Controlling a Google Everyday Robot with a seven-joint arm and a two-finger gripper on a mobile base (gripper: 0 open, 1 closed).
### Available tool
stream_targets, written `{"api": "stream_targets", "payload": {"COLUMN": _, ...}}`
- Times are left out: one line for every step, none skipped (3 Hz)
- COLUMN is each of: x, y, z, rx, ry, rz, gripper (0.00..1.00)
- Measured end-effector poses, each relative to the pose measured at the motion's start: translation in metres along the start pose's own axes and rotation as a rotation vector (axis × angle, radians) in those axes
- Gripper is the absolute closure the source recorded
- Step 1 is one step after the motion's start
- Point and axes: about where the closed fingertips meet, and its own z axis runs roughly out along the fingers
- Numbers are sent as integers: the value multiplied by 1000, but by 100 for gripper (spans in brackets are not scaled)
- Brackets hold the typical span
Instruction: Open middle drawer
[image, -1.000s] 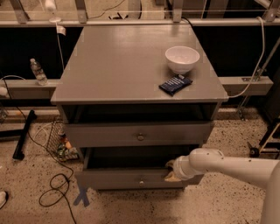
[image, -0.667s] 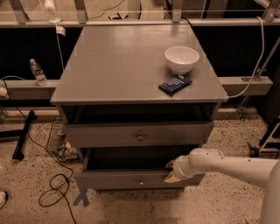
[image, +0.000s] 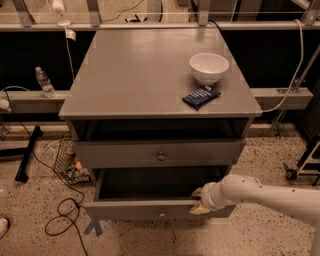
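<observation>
- Presently, no legible writing is found: the blue packet (image: 201, 96) carries pale print, and the plastic bottle (image: 45, 82) carries a label, but neither can be read.
- The packet lies flat on the grey tabletop (image: 140, 70), near the right front corner, just in front of the white bowl (image: 209, 67) and apart from it.
- The bowl stands upright; its white inner and outer walls are seen.
- The middle drawer (image: 130, 210) is located below the upper drawer (image: 115, 154) and is drawn well out toward the camera. Its interior is dark, and any contents cannot be made out.
- A small round knob (image: 161, 214) is fitted at the centre of the middle drawer's front.
- The gripper (image: 199, 201) is positioned at the top edge of that front, right of the knob, on the end of the white arm (image: 260, 192) entering from the right.
- Whether the gripper is open or closed cannot be told.
- The bottle stands on a ledge left of the cabinet.
</observation>
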Motion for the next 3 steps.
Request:
{"api": "stream_targets", "payload": {"x": 3, "y": 12, "z": -5, "rx": 1, "ry": -9, "rz": 27, "gripper": 100}}
{"api": "stream_targets", "payload": {"x": 4, "y": 18, "z": -10, "rx": 3, "ry": -18, "rz": 25, "gripper": 100}}
{"api": "stream_targets", "payload": {"x": 4, "y": 18, "z": -10, "rx": 3, "ry": -18, "rz": 25, "gripper": 100}}
